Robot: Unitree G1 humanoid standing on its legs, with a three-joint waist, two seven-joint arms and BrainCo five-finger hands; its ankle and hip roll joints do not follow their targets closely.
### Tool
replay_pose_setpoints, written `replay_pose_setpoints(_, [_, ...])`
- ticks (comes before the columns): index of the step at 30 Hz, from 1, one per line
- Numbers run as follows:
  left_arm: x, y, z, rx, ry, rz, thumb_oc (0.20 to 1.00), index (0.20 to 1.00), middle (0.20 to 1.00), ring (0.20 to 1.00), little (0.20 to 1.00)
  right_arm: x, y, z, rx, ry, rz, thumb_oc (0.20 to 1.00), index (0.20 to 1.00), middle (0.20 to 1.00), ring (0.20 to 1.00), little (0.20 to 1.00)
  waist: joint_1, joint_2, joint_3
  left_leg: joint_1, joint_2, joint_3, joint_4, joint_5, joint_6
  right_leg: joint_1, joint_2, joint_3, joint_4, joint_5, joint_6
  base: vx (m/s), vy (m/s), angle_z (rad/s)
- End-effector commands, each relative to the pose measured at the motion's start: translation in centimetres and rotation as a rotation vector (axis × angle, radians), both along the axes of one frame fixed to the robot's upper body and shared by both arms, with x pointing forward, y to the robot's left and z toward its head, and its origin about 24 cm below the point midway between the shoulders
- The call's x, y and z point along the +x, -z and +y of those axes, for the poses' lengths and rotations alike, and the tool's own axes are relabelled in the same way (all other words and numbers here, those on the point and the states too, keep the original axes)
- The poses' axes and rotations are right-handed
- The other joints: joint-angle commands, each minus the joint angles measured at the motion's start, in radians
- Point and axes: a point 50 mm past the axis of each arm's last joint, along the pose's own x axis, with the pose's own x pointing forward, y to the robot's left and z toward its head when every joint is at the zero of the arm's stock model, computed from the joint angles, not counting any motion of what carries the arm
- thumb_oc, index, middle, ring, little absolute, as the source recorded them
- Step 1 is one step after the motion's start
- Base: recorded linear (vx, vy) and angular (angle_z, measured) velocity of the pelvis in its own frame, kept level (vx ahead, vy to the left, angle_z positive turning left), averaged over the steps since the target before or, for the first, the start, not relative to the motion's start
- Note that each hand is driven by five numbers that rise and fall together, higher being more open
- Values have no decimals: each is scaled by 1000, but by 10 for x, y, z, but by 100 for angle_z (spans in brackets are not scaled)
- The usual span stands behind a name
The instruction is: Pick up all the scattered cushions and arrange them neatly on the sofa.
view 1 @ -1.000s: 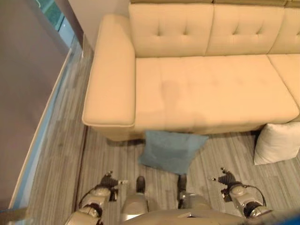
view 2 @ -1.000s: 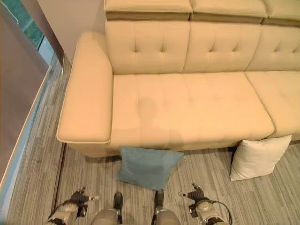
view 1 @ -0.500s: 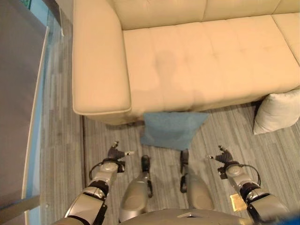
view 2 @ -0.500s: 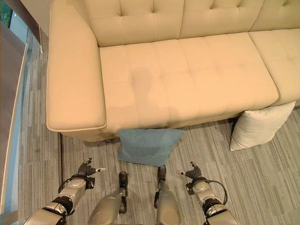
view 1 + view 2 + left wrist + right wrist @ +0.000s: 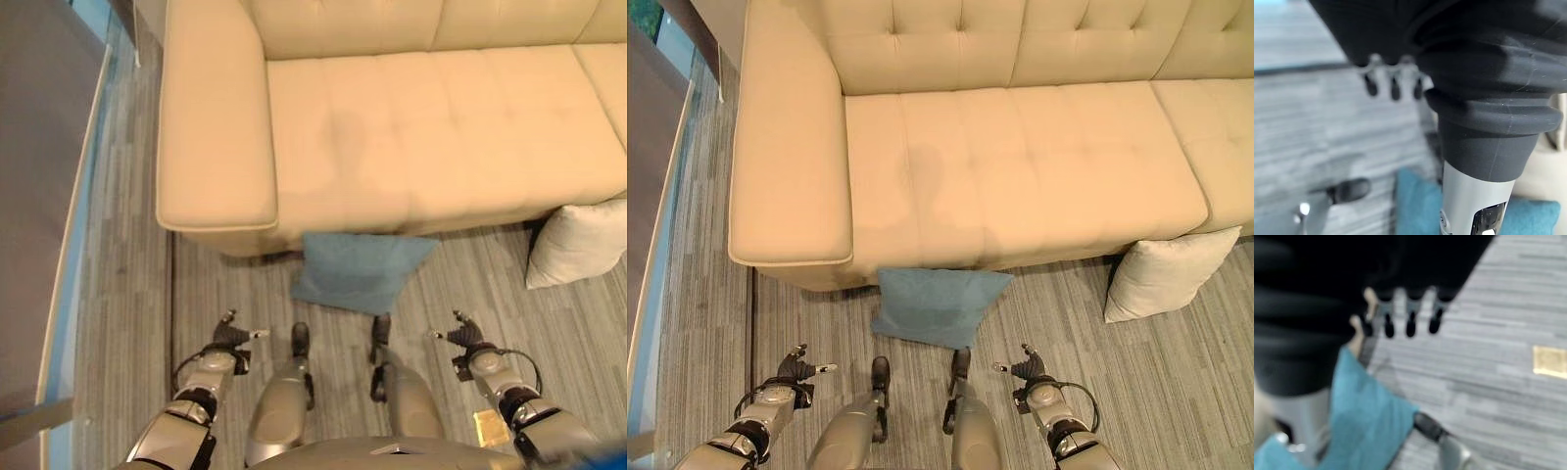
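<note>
Blue cushion (image 5: pixel 360 272), centre frame against the sofa (image 5: pixel 411 117) front, judged soft and light, best gripped at opposite edges; left robot hand (image 5: pixel 231 338) and right robot hand (image 5: pixel 464 338) both empty, fingers relaxed apart.

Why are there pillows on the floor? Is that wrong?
Yes, two are out of place. The blue cushion lies on the floor against the sofa's front edge, and the white cushion leans against the sofa further right. Both hands, left hand and right hand, hold nothing.
</note>
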Motion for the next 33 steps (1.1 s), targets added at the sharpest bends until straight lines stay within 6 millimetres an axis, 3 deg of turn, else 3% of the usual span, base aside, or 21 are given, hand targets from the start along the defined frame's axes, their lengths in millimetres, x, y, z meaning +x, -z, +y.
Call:
replay_pose_setpoints(1, [16, -8, -10, -23, 6, -64, 1000, 1000, 1000, 1000, 1000, 13, -14, -12, -36, 9, -78, 1000, 1000, 1000, 1000, 1000, 10, 16, 22, -49, -40, -91, 90, -23, 0, -12, -4, 4, 132, -76, 47, -13, 49, 0])
replay_pose_setpoints(7, [17, -8, -14, -20, 29, -62, 1000, 1000, 1000, 1000, 1000, 16, -16, -13, -37, 8, -87, 1000, 1000, 1000, 1000, 1000, -5, 9, 16, -54, -58, -53, 66, -23, 12, -38, -23, 55, 97, -13, 80, -24, 117, -13])
replay_pose_setpoints(10, [17, -9, -11, -13, 35, -69, 1000, 1000, 1000, 1000, 1000, 14, -14, -9, -28, -4, -76, 1000, 1000, 1000, 1000, 1000, 0, 11, 14, -49, -51, -34, 52, -14, 19, -43, -13, 59, 146, -45, 79, -15, 81, -36])
replay_pose_setpoints(11, [18, -11, -9, -13, 36, -77, 1000, 1000, 1000, 1000, 1000, 9, -10, -8, -24, -5, -57, 1000, 1000, 1000, 1000, 1000, 5, 18, 6, -42, -47, -30, 41, -10, 18, 3, -2, 55, 165, -84, 73, -10, 16, -40])
replay_pose_setpoints(21, [14, -7, -6, -9, -8, -54, 1000, 1000, 1000, 1000, 1000, 13, -14, -11, -38, 8, -77, 1000, 1000, 1000, 1000, 1000, 13, 22, 25, -39, -47, -23, 32, 10, 6, -4, -5, 21, 113, -61, 56, -17, -11, -4])
replay_pose_setpoints(28, [28, -18, -8, -25, -28, -124, 1000, 1000, 1000, 1000, 1000, 25, -24, -13, -41, 17, -137, 1000, 1000, 1000, 1000, 1000, 12, 16, 43, -92, -55, -44, 58, 15, 9, -57, -10, 25, 115, -35, 58, -45, -17, 0])
replay_pose_setpoints(31, [26, -16, -8, -25, -25, -112, 1000, 1000, 1000, 1000, 1000, 28, -27, -12, -42, 6, -153, 1000, 1000, 1000, 1000, 1000, 0, 15, 36, -99, -58, -25, 43, 22, 13, -84, -16, 66, 111, -10, 78, -35, 97, -6])
replay_pose_setpoints(32, [27, -16, -8, -22, -13, -113, 1000, 1000, 1000, 1000, 1000, 28, -28, -12, -30, 6, -161, 1000, 1000, 1000, 1000, 1000, -14, 21, 34, -94, -53, -28, 28, 34, 18, -86, 8, 139, 167, -43, 75, -23, 24, -17])
replay_pose_setpoints(33, [27, -17, -8, -18, -6, -115, 1000, 1000, 1000, 1000, 1000, 27, -26, -12, -25, 9, -155, 1000, 1000, 1000, 1000, 1000, -16, 22, 31, -93, -48, -26, 31, 34, 19, -73, 12, 153, 183, -66, 70, -43, 15, -21])
